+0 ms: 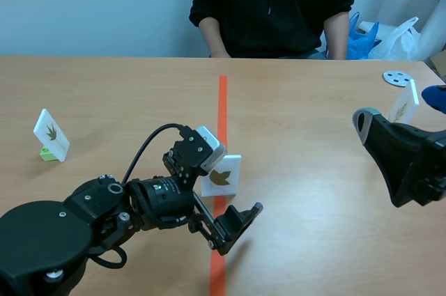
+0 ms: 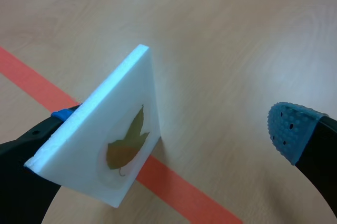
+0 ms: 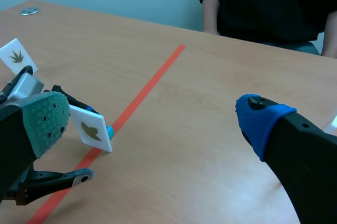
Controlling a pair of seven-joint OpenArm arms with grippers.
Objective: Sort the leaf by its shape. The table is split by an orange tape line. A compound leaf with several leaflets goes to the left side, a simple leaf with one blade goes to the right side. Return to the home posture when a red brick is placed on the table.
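Note:
A white card (image 1: 223, 175) with a single-bladed, lobed brown-green leaf stands tilted on the orange tape line (image 1: 222, 101). My left gripper (image 1: 221, 197) is open around it. In the left wrist view the card (image 2: 102, 145) leans against one finger, whose blue pad peeks out behind it, while the other pad (image 2: 292, 129) stands well clear of it. The right wrist view shows the same card (image 3: 90, 125) on a blue stand. My right gripper (image 3: 152, 121) hovers open and holds nothing, over the table's right side.
A card with a compound leaf (image 1: 51, 134) stands on a green stand at the left. Another card (image 1: 404, 104) stands behind my right gripper, with a white disc (image 1: 397, 78) beyond it. A person (image 1: 272, 3) sits across the table.

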